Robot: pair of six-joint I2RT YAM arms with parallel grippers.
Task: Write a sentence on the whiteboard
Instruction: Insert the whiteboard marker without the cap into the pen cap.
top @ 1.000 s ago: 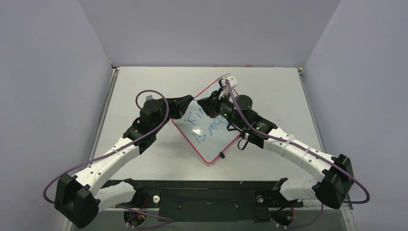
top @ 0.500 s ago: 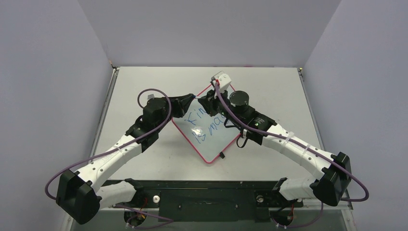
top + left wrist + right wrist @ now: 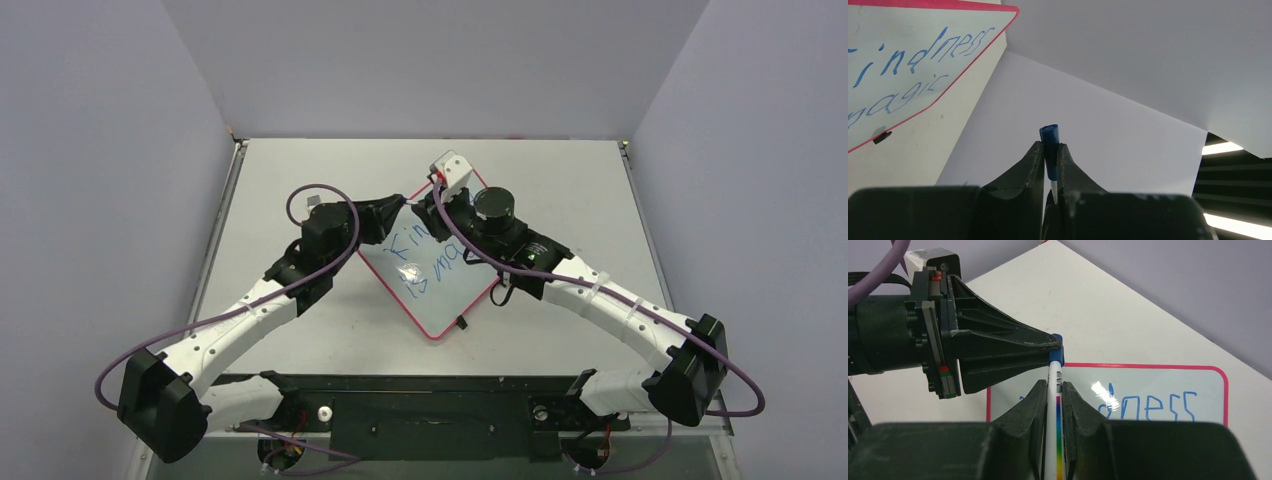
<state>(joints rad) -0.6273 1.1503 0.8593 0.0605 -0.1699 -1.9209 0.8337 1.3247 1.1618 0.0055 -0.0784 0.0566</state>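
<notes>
The whiteboard (image 3: 452, 292) lies turned like a diamond at the table's middle, red-rimmed. The sentence (image 3: 425, 262) is in blue, in two lines. In the left wrist view the whiteboard (image 3: 883, 30) shows the sentence (image 3: 923, 60) as "indness" over "agic". Both grippers meet above the board's far left edge. My left gripper (image 3: 405, 203) (image 3: 1049, 146) is shut on the marker's blue cap (image 3: 1049, 134). My right gripper (image 3: 428, 212) (image 3: 1054, 386) is shut on the white marker (image 3: 1055, 407) with a rainbow stripe. The marker's far end reaches the cap (image 3: 1057, 351) between the left fingers (image 3: 1013, 347).
A black clip (image 3: 461, 322) sits on the board's near right edge. Grey table (image 3: 580, 200) lies bare around the board. Lilac walls close in the back and both sides, and a black rail (image 3: 430, 400) runs along the near edge.
My right wrist has rolled and shifted left, swinging its camera toward the left gripper. The left arm has edged slightly right. Both grippers stay shut.
</notes>
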